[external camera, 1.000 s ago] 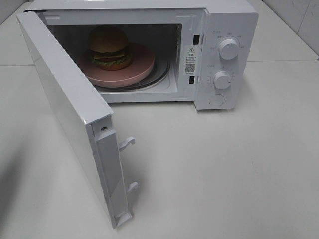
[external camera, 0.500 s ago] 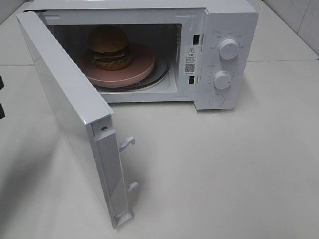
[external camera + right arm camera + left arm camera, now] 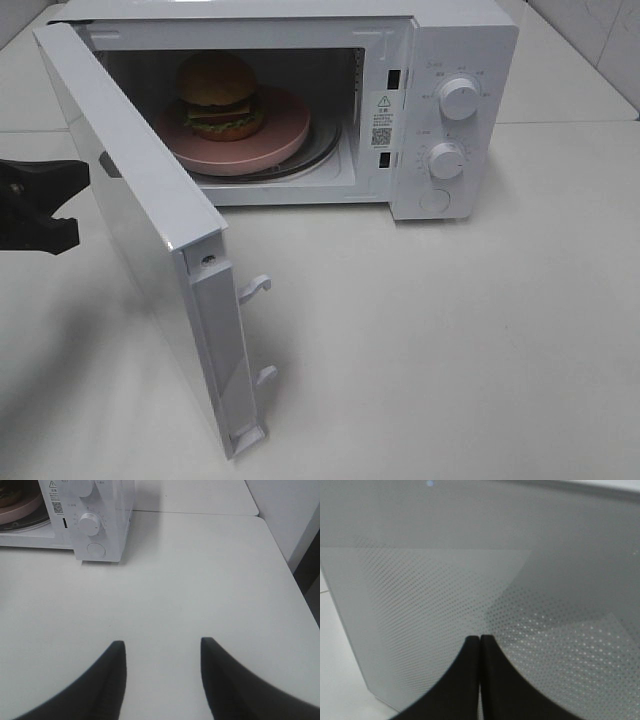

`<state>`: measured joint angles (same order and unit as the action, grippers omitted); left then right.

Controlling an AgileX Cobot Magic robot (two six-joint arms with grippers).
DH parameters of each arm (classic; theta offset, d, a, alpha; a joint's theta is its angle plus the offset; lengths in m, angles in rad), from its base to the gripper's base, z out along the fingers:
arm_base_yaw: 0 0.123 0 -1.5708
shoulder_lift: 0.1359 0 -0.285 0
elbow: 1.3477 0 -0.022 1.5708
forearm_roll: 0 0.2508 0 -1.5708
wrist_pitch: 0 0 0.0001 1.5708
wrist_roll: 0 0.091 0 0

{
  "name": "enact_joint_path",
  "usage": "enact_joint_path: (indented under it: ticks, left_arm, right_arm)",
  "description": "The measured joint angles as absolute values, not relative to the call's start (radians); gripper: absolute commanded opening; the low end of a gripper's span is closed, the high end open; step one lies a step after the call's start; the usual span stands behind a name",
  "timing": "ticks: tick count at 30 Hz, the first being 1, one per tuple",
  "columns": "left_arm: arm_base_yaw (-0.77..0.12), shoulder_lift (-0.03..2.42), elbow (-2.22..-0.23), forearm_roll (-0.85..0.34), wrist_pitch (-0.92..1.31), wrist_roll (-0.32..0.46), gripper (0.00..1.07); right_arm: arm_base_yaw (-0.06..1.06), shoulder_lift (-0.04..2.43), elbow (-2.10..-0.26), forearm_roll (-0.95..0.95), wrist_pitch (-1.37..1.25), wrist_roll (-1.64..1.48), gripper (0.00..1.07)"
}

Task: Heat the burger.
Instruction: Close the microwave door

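Note:
The burger [image 3: 218,95] sits on a round pink plate [image 3: 285,125] inside the white microwave [image 3: 465,40], on its glass turntable. The microwave door [image 3: 130,200] stands wide open, swung out toward the front left. My left gripper [image 3: 72,205] is at the left edge, just outside the door's outer face. In the left wrist view it [image 3: 480,639] is shut and empty, close to the door's dotted pane [image 3: 470,570]. My right gripper [image 3: 162,647] is open and empty above the bare table, to the right of the microwave; it is out of the high view.
Two round knobs [image 3: 459,97] [image 3: 446,160] and a round button [image 3: 434,200] are on the microwave's right panel. Door latch hooks [image 3: 255,288] stick out of the door's free edge. The white table's right edge [image 3: 280,555] shows in the right wrist view.
My left gripper has come into the high view from the left edge and moved right, up to the outer face of the open door. Burger, plate and door have not moved.

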<state>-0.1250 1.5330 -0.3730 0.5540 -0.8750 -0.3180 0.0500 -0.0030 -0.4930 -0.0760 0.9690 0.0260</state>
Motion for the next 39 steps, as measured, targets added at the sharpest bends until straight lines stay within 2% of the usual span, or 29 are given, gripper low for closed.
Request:
enact_joint_path:
  ticks: [8,20,22,28,39]
  left_arm:
    - [-0.172,1.55,-0.4,0.521,-0.878,-0.303,0.0]
    - [-0.196,1.55,-0.4,0.478,-0.877,-0.293,0.0]
    - [-0.234,1.55,-0.4,0.424,-0.877,-0.253,0.0]
    - [-0.262,1.55,-0.402,0.374,-0.876,-0.225,0.0]
    - [-0.307,1.615,-0.51,0.339,-0.874,-0.219,0.0]
  right_arm:
    - [0.05,-0.003,-0.493,-0.076,0.969,0.026,0.49]
    - [0.05,-0.003,-0.493,-0.076,0.969,0.026,0.49]
    - [0.05,-0.003,-0.493,-0.076,0.969,0.026,0.49]
    - [0.05,-0.003,-0.493,-0.076,0.969,0.026,0.49]
    - [0.05,-0.003,-0.493,-0.076,0.969,0.026,0.49]
